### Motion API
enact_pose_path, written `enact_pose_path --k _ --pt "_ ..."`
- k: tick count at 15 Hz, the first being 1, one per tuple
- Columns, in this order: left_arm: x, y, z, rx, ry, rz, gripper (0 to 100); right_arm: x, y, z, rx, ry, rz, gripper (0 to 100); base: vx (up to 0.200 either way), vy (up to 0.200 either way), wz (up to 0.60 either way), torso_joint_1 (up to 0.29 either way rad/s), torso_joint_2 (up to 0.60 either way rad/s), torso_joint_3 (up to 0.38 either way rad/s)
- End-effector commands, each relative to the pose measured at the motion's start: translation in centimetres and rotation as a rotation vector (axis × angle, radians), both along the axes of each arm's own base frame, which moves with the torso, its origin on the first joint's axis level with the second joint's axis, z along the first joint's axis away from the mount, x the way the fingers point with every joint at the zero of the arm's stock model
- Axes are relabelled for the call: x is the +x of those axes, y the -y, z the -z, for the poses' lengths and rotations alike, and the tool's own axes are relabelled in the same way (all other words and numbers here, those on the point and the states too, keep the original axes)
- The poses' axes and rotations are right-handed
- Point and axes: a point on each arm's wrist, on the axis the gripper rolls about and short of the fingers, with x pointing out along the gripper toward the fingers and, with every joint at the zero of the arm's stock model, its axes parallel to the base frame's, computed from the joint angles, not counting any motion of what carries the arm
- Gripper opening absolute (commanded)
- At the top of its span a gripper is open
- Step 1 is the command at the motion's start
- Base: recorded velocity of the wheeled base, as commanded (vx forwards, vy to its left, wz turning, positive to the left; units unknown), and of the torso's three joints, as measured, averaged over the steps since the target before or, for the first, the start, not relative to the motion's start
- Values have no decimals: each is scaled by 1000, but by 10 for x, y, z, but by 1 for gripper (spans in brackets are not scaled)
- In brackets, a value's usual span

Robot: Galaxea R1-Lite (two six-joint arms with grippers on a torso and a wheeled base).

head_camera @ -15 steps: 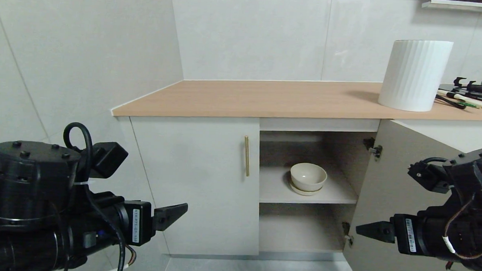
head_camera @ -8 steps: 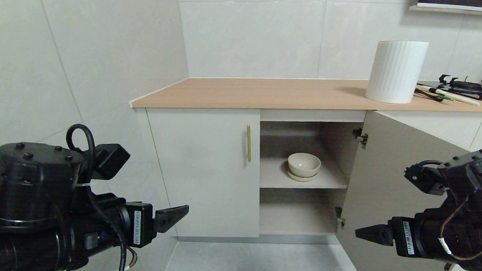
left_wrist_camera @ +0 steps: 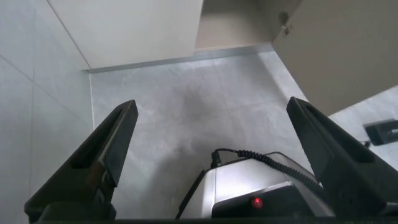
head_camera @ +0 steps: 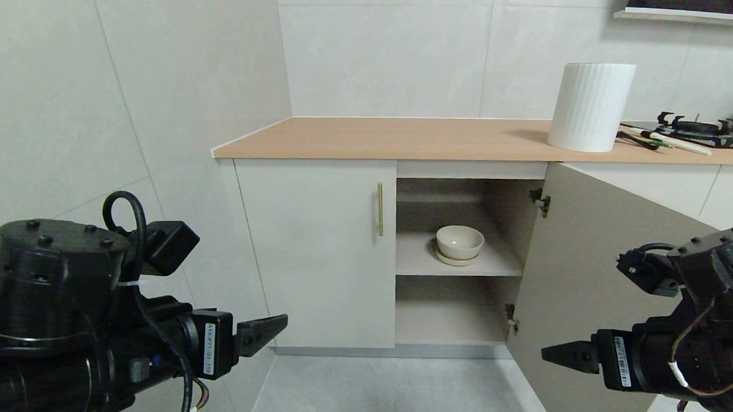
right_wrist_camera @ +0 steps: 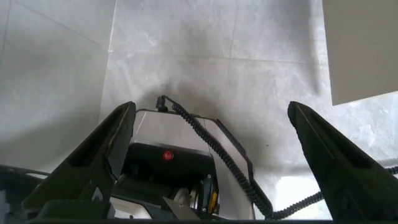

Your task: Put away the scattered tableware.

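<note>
A cream bowl (head_camera: 460, 240) sits on a small plate (head_camera: 455, 258) on the upper shelf (head_camera: 419, 263) of the open cabinet. On the wooden counter (head_camera: 393, 138), chopsticks and a dark utensil (head_camera: 664, 140) lie beside a white ribbed container (head_camera: 591, 107). My left gripper (head_camera: 266, 329) is low at the left, well short of the cabinet. My right gripper (head_camera: 561, 354) is low at the right, in front of the open door (head_camera: 583, 280). In the wrist views the left gripper (left_wrist_camera: 211, 158) and right gripper (right_wrist_camera: 211, 155) stand open over the grey floor, holding nothing.
The cabinet's left door (head_camera: 316, 247) is closed, with a gold handle (head_camera: 380, 209). The lower shelf (head_camera: 448, 321) holds nothing. A stove burner (head_camera: 692, 126) stands at the counter's far right. A tiled wall (head_camera: 102, 99) runs along the left.
The whole head view has shifted: the cabinet and counter now look smaller and farther off, so the camera has moved back. Both grippers keep their places in the picture, still open.
</note>
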Motion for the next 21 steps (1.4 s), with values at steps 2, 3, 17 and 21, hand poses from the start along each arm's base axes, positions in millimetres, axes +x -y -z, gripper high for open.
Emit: enact_pose_path --k 2,3,17,21 --pt "0 0 -1 -1 2 -1 100 0 0 1 -3 -5 -1 100 0 0 0 0 0 0" --pt "0 0 -1 -2 4 -2 100 0 0 1 -3 -5 -1 100 0 0 0 0 0 0" --pt "1 0 0 0 3 -5 100 -18 19 -14 -135 -127 7 100 0 -143 0 2 0 3" --pt "1 0 0 1 0 -2 100 -9 45 -15 -249 -116 140 100 0 -100 0 0 5 1"
